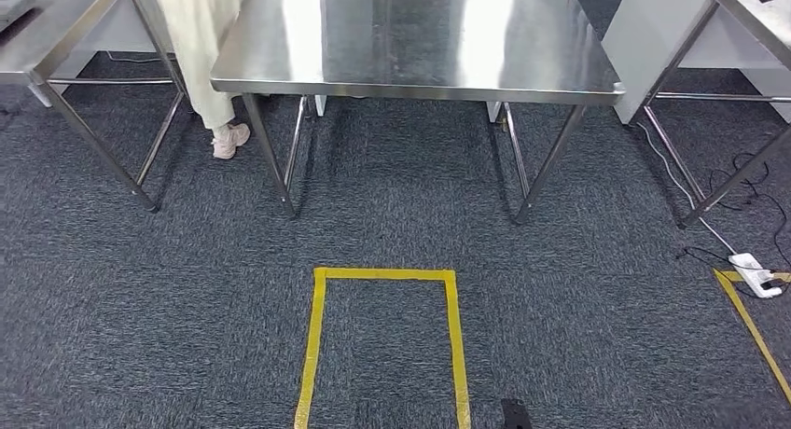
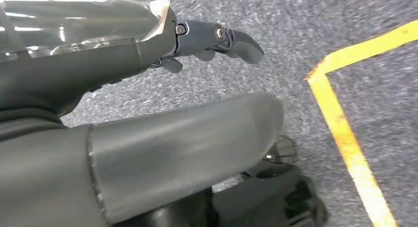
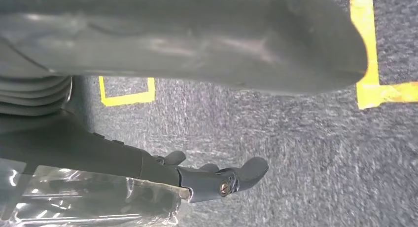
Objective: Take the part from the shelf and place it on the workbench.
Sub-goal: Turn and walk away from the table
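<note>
Left hand (image 2: pixel 148 103) and right hand (image 3: pixel 187 113) hang over carpet, fingers (image 2: pixel 231 39) spread, holding nothing. Part and shelf not seen. Steel worktop (image 1: pixel 410 47) lies far ahead of the fingers. Risk: tripping on the power strip (image 1: pixel 756 273) cable when turning. Head view shows worktop; wrist views show hands, yellow tape (image 2: pixel 345 133).

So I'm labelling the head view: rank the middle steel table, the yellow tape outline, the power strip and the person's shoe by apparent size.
1. Middle steel table
2. Yellow tape outline
3. Power strip and shoe: look alike, not ranked.
</note>
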You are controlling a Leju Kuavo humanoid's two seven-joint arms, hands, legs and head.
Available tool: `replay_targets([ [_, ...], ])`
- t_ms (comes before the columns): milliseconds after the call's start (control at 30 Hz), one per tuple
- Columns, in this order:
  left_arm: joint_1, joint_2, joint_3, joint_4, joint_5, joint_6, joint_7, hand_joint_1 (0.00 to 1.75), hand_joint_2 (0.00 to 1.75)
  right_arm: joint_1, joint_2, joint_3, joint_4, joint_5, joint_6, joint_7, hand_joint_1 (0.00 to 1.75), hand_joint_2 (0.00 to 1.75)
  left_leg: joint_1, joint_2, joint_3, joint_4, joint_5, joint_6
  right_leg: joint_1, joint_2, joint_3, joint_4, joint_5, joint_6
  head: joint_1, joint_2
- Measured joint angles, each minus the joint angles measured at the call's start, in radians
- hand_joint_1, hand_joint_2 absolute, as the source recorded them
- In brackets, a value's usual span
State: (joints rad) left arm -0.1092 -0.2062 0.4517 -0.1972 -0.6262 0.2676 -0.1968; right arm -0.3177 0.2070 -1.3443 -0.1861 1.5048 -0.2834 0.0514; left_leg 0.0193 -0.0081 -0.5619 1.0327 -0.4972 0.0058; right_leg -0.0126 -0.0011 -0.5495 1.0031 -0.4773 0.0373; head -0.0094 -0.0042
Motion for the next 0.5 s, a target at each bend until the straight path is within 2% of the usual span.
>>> replay_targets([
  [67, -0.001, -0.001, 0.000, 0.000, -0.001, -0.001, 0.002, 0.00, 0.00, 0.000, -0.001, 0.000, 0.000, 0.000, 0.000, 0.002, 0.00, 0.00, -0.004, 0.002, -0.008, -0.006, 0.012, 0.021, -0.002, 0.000, -0.017, 0.018, -0.013, 0.007, 0.003, 0.000],
  [133, -0.003, -0.002, 0.000, 0.000, -0.003, 0.000, 0.003, 0.00, 0.00, 0.000, -0.001, 0.000, 0.000, -0.001, 0.000, 0.004, 0.00, 0.00, -0.004, 0.005, -0.018, -0.010, 0.024, 0.040, -0.007, 0.001, -0.061, 0.109, -0.066, 0.003, 0.010, 0.000],
  [200, -0.003, -0.002, 0.000, 0.000, -0.005, 0.000, 0.003, 0.00, 0.00, 0.001, -0.001, 0.000, 0.000, -0.002, 0.000, 0.007, 0.00, 0.00, -0.007, 0.006, -0.031, -0.010, 0.032, 0.049, -0.007, 0.001, -0.116, 0.243, -0.126, 0.000, 0.019, 0.000],
  [233, -0.003, -0.002, 0.000, 0.000, -0.006, 0.000, 0.003, 0.00, 0.00, 0.002, -0.001, 0.000, 0.000, -0.004, 0.000, 0.007, 0.00, 0.00, -0.009, 0.007, -0.036, -0.010, 0.036, 0.051, -0.006, 0.001, -0.128, 0.283, -0.140, 0.004, 0.021, 0.000],
  [267, -0.003, -0.003, 0.000, 0.000, -0.008, 0.000, 0.003, 0.00, 0.00, 0.003, -0.002, 0.000, 0.000, -0.006, 0.000, 0.007, 0.00, 0.00, -0.011, 0.007, -0.041, -0.010, 0.040, 0.051, -0.005, 0.001, -0.120, 0.283, -0.138, 0.009, 0.022, 0.000],
  [300, -0.003, -0.003, 0.000, 0.000, -0.010, -0.001, 0.001, 0.00, 0.00, 0.003, -0.004, 0.000, 0.000, -0.008, 0.000, 0.007, 0.00, 0.00, -0.013, 0.006, -0.044, -0.010, 0.044, 0.050, -0.003, 0.001, -0.090, 0.241, -0.123, 0.014, 0.023, 0.000],
  [333, -0.004, -0.004, 0.000, 0.000, -0.012, -0.001, 0.000, 0.00, 0.00, 0.003, -0.005, 0.000, 0.000, -0.010, 0.000, 0.006, 0.00, 0.00, -0.014, 0.006, -0.046, -0.010, 0.048, 0.049, -0.001, 0.001, -0.044, 0.166, -0.099, 0.017, 0.025, 0.000],
  [400, -0.006, -0.005, -0.001, 0.000, -0.014, -0.001, -0.003, 0.00, 0.00, -0.002, -0.008, 0.000, 0.000, -0.014, 0.000, 0.004, 0.00, 0.00, -0.017, 0.005, -0.049, -0.010, 0.055, 0.043, 0.006, 0.001, 0.034, 0.026, -0.061, 0.011, 0.027, 0.000],
  [433, -0.008, -0.005, -0.001, 0.000, -0.014, -0.001, -0.003, 0.00, 0.00, -0.003, -0.009, 0.000, 0.000, -0.015, 0.000, 0.003, 0.00, 0.00, -0.018, 0.006, -0.050, -0.009, 0.058, 0.039, 0.009, 0.001, 0.051, -0.010, -0.051, 0.004, 0.027, 0.000],
  [500, -0.012, -0.007, -0.001, 0.000, -0.015, -0.001, -0.003, 0.00, 0.00, -0.004, -0.010, 0.000, 0.000, -0.017, 0.000, 0.001, 0.00, 0.00, -0.018, 0.006, -0.051, -0.011, 0.067, 0.027, 0.016, 0.001, 0.049, -0.020, -0.039, -0.008, 0.026, 0.000],
])
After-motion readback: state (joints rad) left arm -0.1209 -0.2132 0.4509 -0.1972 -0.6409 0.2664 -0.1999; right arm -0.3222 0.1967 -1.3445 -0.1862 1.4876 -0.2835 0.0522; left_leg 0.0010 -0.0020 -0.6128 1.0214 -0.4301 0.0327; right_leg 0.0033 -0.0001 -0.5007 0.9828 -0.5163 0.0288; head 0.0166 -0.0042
